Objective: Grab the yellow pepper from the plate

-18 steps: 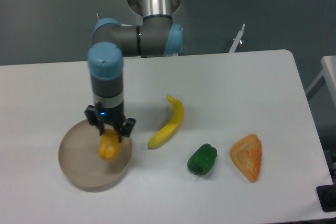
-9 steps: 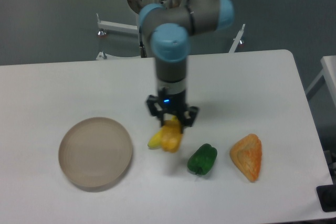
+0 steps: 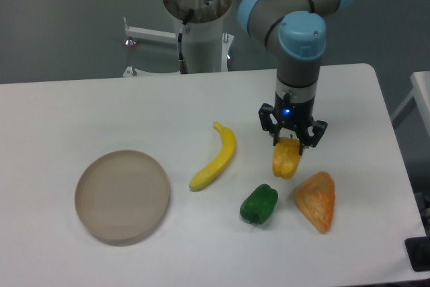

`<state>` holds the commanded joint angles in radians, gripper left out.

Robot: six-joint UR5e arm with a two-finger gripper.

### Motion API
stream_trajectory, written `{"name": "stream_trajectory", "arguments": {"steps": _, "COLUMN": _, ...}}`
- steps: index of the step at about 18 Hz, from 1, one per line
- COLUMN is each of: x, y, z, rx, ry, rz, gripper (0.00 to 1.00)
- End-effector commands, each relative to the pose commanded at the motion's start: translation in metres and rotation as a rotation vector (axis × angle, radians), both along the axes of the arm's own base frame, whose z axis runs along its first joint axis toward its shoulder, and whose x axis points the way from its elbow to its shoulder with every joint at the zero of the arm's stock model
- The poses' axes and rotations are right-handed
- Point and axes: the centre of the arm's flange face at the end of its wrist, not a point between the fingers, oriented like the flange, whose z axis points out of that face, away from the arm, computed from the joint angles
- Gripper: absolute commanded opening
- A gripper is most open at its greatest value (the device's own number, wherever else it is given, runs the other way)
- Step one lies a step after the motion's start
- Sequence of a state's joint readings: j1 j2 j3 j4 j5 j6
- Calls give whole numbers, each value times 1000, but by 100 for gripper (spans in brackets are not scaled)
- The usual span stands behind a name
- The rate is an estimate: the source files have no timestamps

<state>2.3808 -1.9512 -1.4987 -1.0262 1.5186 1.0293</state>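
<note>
My gripper (image 3: 289,144) is shut on the yellow pepper (image 3: 285,159), a small golden-yellow lobed pepper that hangs below the fingers over the right part of the table. It hangs just above and left of the orange wedge and up-right of the green pepper. The plate (image 3: 121,195), a round tan dish with a low rim, sits at the front left with nothing in it, far to the left of the gripper.
A long yellow banana (image 3: 216,156) lies mid-table between the plate and the gripper. A green pepper (image 3: 259,203) and an orange triangular wedge (image 3: 316,200) lie just below the held pepper. The table's right edge (image 3: 390,139) is close.
The gripper lifted the yellow pepper off the plate and carried it rightward across the banana to the table's right side. The plate is now bare.
</note>
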Motion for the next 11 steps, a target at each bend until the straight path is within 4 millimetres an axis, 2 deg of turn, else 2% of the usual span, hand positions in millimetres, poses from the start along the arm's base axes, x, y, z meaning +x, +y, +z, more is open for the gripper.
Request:
{"name": "stream_trajectory", "arguments": {"steps": 3, "x": -7, "y": 10, "z": 0, "rx": 4, "ry": 6, "rz": -1, "gripper": 43}}
{"name": "stream_trajectory", "arguments": {"steps": 11, "x": -8, "y": 12, "z": 4, "rx": 11, "ry": 15, "rz": -2, "gripper": 43}}
